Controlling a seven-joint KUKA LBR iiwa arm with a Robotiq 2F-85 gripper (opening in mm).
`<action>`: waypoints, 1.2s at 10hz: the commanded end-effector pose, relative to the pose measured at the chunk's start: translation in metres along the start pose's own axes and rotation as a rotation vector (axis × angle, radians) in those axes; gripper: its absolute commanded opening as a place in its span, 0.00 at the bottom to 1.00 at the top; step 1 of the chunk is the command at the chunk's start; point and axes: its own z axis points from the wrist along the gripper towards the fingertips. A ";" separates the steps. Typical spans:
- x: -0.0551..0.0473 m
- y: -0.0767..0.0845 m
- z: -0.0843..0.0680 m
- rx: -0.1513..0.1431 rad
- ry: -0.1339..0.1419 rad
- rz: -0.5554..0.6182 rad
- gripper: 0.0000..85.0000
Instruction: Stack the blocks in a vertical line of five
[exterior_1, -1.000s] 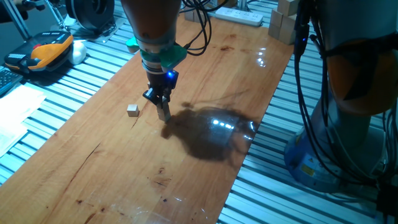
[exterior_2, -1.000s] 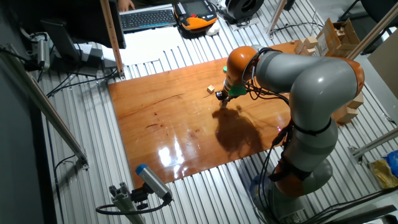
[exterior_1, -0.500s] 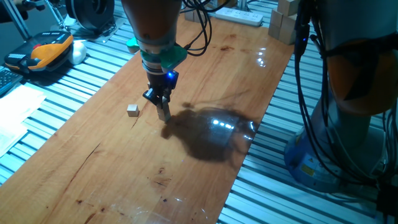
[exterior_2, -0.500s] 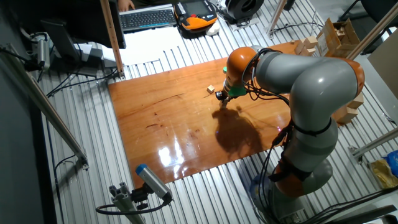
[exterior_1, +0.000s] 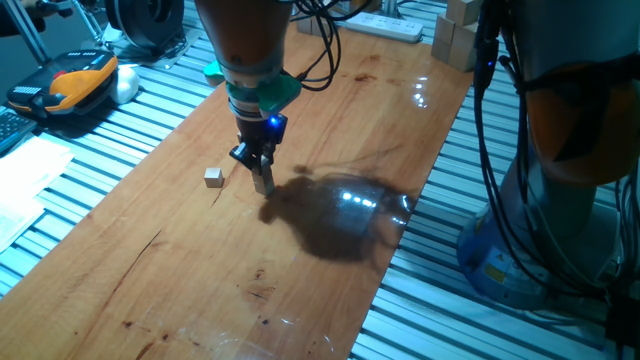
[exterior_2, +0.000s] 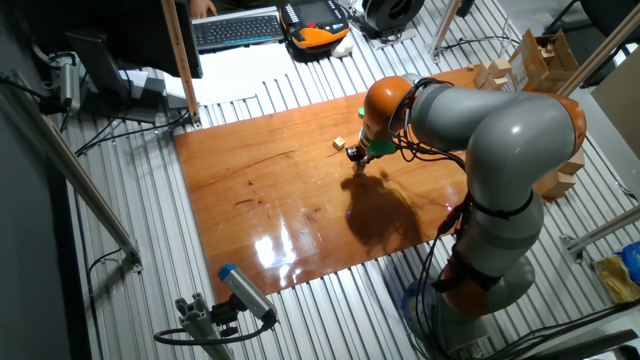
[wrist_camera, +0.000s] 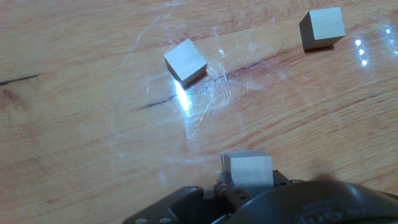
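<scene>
My gripper (exterior_1: 261, 172) stands low over the middle of the wooden table (exterior_1: 330, 120) and is shut on a small pale block (wrist_camera: 247, 169), which sits between the fingers at the bottom of the hand view. A second pale edge shows just beneath that block; I cannot tell how many lie under it. Two more blocks lie loose on the table in the hand view, one (wrist_camera: 186, 61) near and one (wrist_camera: 321, 28) farther right. One loose block (exterior_1: 213, 177) sits just left of the gripper in one fixed view and also shows in the other fixed view (exterior_2: 340, 143) beside the gripper (exterior_2: 357, 158).
Larger pale wooden blocks (exterior_1: 455, 35) and a white power strip (exterior_1: 385, 25) lie at the table's far end. An orange device (exterior_1: 80, 80) and papers sit on the slatted bench to the left. The arm's base (exterior_2: 490, 270) stands beside the table.
</scene>
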 end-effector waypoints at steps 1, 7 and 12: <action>0.001 -0.001 0.001 -0.001 0.001 0.000 0.00; 0.000 0.000 0.002 0.006 -0.016 0.016 0.20; 0.000 0.001 0.002 0.006 -0.030 0.041 0.60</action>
